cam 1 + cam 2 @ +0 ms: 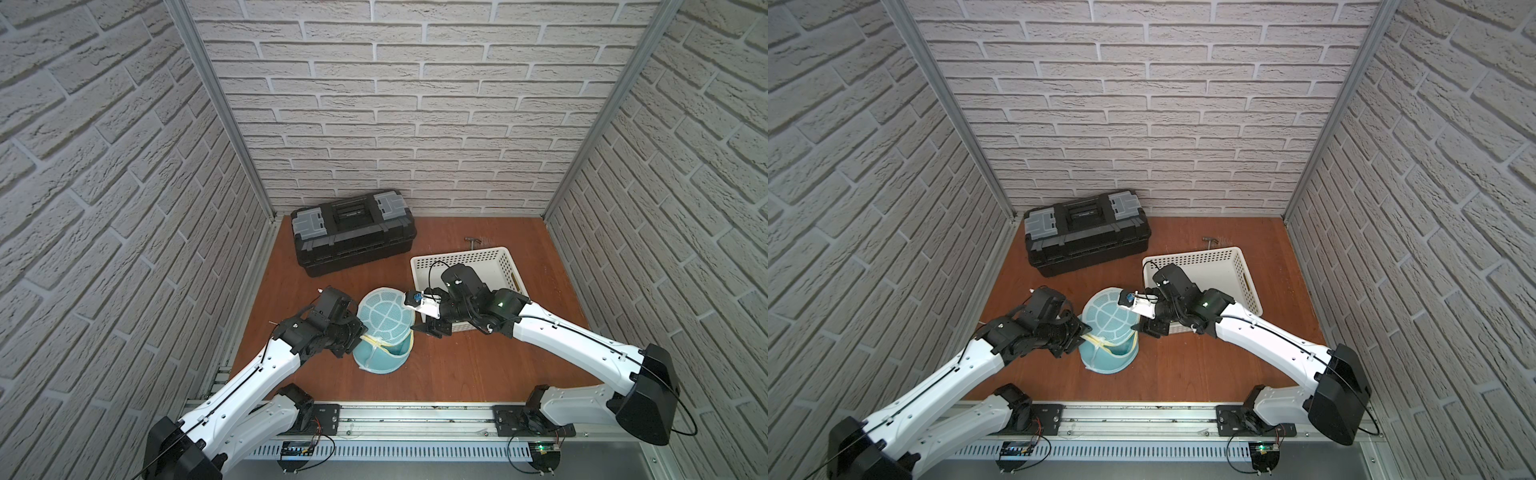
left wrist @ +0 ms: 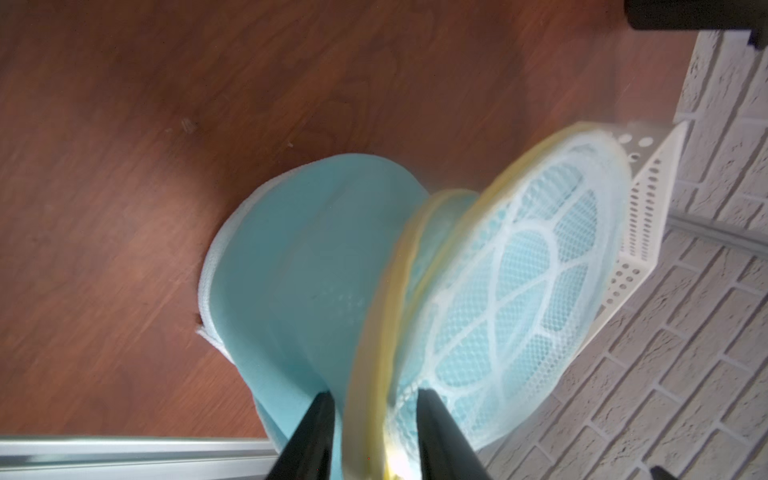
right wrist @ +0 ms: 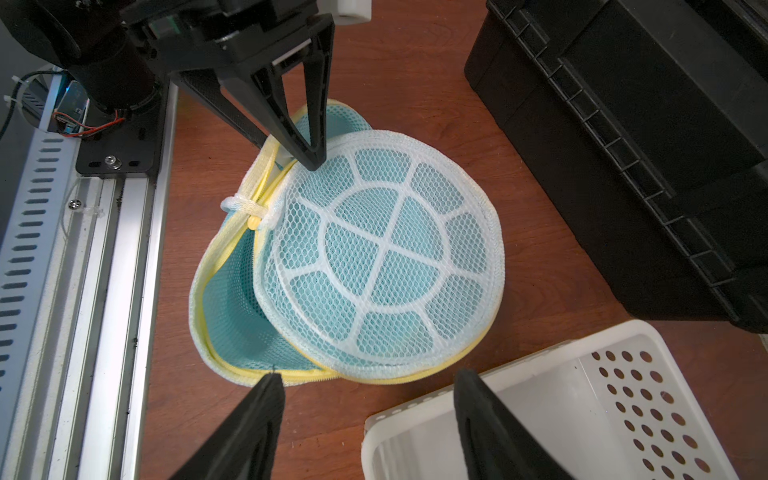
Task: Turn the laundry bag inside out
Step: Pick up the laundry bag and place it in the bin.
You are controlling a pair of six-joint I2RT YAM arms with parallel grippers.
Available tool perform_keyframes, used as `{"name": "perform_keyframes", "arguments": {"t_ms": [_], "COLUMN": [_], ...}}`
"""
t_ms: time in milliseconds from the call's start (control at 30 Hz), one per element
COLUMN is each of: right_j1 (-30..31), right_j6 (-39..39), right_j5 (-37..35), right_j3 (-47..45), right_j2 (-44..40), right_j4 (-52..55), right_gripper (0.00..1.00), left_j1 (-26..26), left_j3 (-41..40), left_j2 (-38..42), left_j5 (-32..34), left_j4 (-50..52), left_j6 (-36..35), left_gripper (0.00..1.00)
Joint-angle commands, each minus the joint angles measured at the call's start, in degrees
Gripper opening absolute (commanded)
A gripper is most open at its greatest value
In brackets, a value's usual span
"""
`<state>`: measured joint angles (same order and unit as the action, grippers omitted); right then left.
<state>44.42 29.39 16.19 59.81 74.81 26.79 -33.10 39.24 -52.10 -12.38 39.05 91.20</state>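
From my seat at the controls, the soft light-blue mesh laundry bag (image 1: 384, 328) (image 1: 1111, 328) stands on the reddish-brown wooden table (image 1: 457, 365) between the two arms. It sits on the near side of the black plastic toolbox with grey latches (image 1: 353, 232) and just beside the white perforated plastic basket (image 1: 498, 266), which is on the right arm's side.

The bag's round top end, with its white spoked-ring pattern, is tilted up like a lid. The yellow-trimmed zip edge gapes below it, and I can see the plain blue inside through the gap (image 3: 249, 316). A white loop and a small yellow zip pull (image 3: 253, 220) sit where the two yellow edges meet.

The left claw (image 1: 360, 336) (image 1: 1086, 330) reaches in at the bag's rim on the left arm's side. In its own wrist view the left claw (image 2: 376, 397) has one black finger against the smooth blue wall and the other against the mesh lid, with the yellow trim running between them. The jaws stand narrow, but the picture is blurred and I cannot tell whether they actually pinch the trim. In the right wrist view the left claw (image 3: 300, 153) has both fingertips down at the lid's edge.

The right claw (image 1: 432, 328) (image 1: 1154, 326) hovers at the bag's opposite side, next to the basket's near corner. The right claw (image 3: 370, 380) is spread wide and holds nothing. One fingertip is just beside the bag's yellow zip edge, and the other is above the basket's rim (image 3: 540, 353).
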Motion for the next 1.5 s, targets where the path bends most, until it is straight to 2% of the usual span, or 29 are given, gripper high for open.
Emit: {"name": "perform_keyframes", "arguments": {"t_ms": [0, 67, 167, 267, 333, 400, 533, 700, 1000, 1267, 1467], "right_j1": [0.3, 0.3, 0.3, 0.2, 0.1, -0.1, -0.9, -2.4, 0.4, 0.3, 3.0], "right_j6": [0.1, 0.1, -0.7, -2.9, -4.3, -5.2, -7.4, -10.4, -6.0, -8.8, -10.9], "right_j5": [-0.8, -1.2, 0.5, 2.5, 2.3, 1.8, -0.2, -1.5, -0.9, -1.3, 1.1], "right_j3": [0.4, 0.5, 0.2, -1.1, -1.7, -2.3, -3.4, -3.5, -6.7, -6.6, -5.7], "right_j2": [0.3, 0.1, -1.2, -3.3, -4.5, -5.3, -6.0, -6.0, -8.6, -7.9, -6.7], "right_j4": [-1.4, -1.5, -1.9, -4.8, -5.7, -6.6, -8.3, -10.0, -12.9, -14.5, -14.5], "right_gripper": [0.68, 0.67, 0.67, 0.67, 0.67, 0.67, 0.66, 0.63, 0.68, 0.69, 0.64], "left_j1": [0.3, 0.8, 5.0, 11.5, 14.3, 14.6, 14.8, 15.1, 17.9, 17.9, 17.9], "left_j3": [0.1, -0.2, -1.0, 2.1, 7.3, 11.9, 18.2, 23.0, 23.0, 22.9, 22.7], "left_j2": [-0.5, -0.6, -0.1, -1.6, -4.0, -5.6, -10.7, -15.0, -14.5, -14.2, -13.9], "left_j5": [-0.7, -0.9, -3.7, -8.1, -10.5, -11.4, -18.5, -25.8, -38.0, -39.6, -40.1], "left_j4": [0.5, 0.0, -4.8, -5.3, -2.6, -0.8, 3.3, 9.1, 5.2, 5.2, 4.0], "left_j6": [-1.4, -2.2, -6.1, -14.8, -22.9, -30.1, -43.4, -53.5, -55.4, -56.6, -56.0], "left_gripper": [0.26, 0.20, 0.01, 0.00, 0.00, 0.00, 0.00, 0.00, 0.00, 0.00, 0.00]}}
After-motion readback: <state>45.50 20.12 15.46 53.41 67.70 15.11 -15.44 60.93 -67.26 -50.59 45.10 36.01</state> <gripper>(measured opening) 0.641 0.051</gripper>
